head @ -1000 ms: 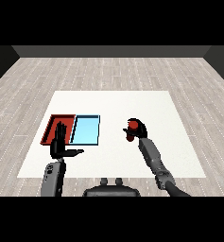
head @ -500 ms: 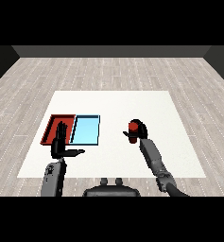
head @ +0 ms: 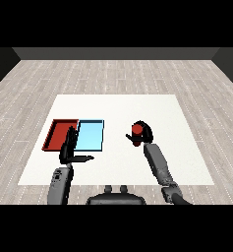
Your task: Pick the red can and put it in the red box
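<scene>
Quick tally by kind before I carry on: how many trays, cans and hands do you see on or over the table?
Trays: 2 — red tray, light blue tray
Cans: 1 — red can, in the right hand
Hands: 2 — left hand, right hand
Total: 5

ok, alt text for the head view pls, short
The robot's right hand is curled round a red can on the right side of a white table. To the left, a red tray and a light blue tray lie side by side, with the open left hand in front of them.
</scene>
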Controlling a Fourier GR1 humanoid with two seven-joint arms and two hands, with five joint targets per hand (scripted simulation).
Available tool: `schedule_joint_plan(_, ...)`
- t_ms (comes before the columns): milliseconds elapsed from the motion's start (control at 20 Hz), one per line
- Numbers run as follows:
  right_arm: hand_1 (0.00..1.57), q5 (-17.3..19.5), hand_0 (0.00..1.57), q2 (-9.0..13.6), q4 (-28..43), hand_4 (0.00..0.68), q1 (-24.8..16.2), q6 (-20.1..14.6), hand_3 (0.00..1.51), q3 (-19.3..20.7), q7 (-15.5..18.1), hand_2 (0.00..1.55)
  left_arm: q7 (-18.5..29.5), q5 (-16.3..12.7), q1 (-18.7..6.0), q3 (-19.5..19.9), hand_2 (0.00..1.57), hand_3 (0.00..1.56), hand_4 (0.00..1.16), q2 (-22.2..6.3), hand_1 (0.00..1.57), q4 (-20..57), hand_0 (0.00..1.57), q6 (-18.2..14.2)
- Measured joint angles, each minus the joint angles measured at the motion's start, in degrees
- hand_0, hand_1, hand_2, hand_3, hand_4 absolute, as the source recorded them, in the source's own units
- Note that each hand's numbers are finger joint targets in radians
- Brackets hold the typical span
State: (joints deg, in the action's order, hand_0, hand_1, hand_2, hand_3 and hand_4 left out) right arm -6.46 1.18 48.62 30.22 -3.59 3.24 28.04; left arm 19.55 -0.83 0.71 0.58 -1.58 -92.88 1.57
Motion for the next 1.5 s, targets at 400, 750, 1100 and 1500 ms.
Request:
schedule_joint_plan(400,1.44,-0.74,1.44,-0.7,11.1,0.658,-2.39,-1.99,1.43,-2.35,-5.53,1.45,-5.19,0.02,-5.15,-7.64,0.0,0.0,0.0,1.34,0.0,2.01,0.0,-3.21)
schedule_joint_plan(750,1.41,-2.67,1.41,-1.08,17.01,0.653,-4.88,-6.22,1.42,-8.93,-6.56,1.44,-5.23,-1.69,-8.42,-13.49,0.0,0.0,0.0,1.53,0.0,6.3,0.0,-7.03)
schedule_joint_plan(1100,1.39,-4.53,1.39,-1.16,21.87,0.636,-7.64,-12.37,1.39,-17.7,-6.51,1.4,-7.38,-3.7,-11.29,-20.3,0.0,0.0,0.0,1.57,0.0,6.65,0.0,-11.82)
schedule_joint_plan(1500,1.4,-6.52,1.4,-1.17,24.55,0.618,-5.83,-16.22,1.4,-23.57,-7.84,1.42,-5.51,-5.18,-14.35,-23.11,0.0,0.0,0.0,1.57,0.0,11.48,0.0,-13.58)
